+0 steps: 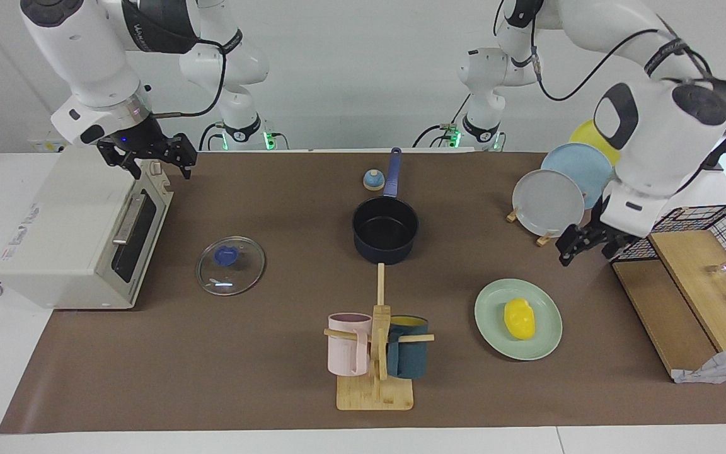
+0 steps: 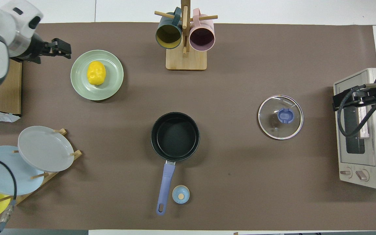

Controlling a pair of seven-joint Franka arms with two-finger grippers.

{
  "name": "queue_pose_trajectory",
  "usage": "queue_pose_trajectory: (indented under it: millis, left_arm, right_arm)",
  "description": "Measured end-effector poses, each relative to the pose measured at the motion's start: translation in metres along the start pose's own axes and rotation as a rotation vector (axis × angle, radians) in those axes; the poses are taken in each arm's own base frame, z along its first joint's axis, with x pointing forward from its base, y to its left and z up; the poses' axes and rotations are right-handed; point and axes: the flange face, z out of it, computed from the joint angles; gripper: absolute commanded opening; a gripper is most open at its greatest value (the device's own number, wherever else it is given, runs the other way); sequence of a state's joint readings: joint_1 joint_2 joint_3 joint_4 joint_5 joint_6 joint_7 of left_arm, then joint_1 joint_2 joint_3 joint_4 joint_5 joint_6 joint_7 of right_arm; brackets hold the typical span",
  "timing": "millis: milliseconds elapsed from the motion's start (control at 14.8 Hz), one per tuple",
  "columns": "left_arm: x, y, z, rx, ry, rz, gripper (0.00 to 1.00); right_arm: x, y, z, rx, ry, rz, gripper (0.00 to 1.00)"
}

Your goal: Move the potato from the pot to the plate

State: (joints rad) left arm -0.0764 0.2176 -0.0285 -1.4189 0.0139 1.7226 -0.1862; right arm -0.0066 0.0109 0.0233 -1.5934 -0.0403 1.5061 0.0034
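I see the potato lying on the plate, lower right of frame; the pot at centre is empty, so the transfer looks done. Left hand holds nothing, fingers apart, right of frame; right hand also spread and bare, upper left.

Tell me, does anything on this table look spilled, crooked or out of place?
Nothing stands out. The potato lies on the mint plate, the pot stands upright and empty, and its glass lid lies flat beside it toward the right arm's end. Nothing is spilled.
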Motion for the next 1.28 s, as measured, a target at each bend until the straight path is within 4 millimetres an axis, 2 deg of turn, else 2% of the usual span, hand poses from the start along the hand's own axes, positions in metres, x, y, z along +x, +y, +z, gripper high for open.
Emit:
queue_pose_trajectory:
  millis: [135, 270, 337, 472, 607, 809, 1079, 1281]
  left_arm:
    - [-0.031, -0.005, -0.044, 0.008, -0.033, 0.001, 1.0]
    - [-0.058, -0.01, -0.069, 0.019, -0.079, 0.009, 1.0]
    - [-0.069, -0.013, -0.075, 0.023, -0.1, 0.017, 1.0]
    - [-0.085, -0.017, -0.073, 0.03, -0.137, 0.028, 1.0]
    - [-0.094, -0.019, -0.059, 0.034, -0.161, 0.032, 1.0]
    - [-0.094, -0.017, -0.045, 0.029, -0.125, 0.038, 1.0]
    - [-0.092, -0.013, -0.061, 0.009, -0.085, 0.041, 1.0]
    - [-0.092, -0.012, -0.064, 0.007, -0.086, 0.043, 1.0]
  right_arm:
    - [0.0, 0.0, 0.0, 0.0, 0.0, 0.0, 1.0]
    - [0.0, 0.0, 0.0, 0.0, 0.0, 0.0, 1.0]
    - [0.0, 0.0, 0.0, 0.0, 0.0, 0.0, 1.0]
    - [0.0, 0.0, 0.0, 0.0, 0.0, -0.001, 1.0]
    - [0.0, 0.0, 0.0, 0.0, 0.0, -0.001, 1.0]
    - [0.0, 0.0, 0.0, 0.0, 0.0, -0.001, 1.0]
    - [0.0, 0.0, 0.0, 0.0, 0.0, -0.001, 1.0]
    - [0.0, 0.0, 0.0, 0.0, 0.0, -0.001, 1.0]
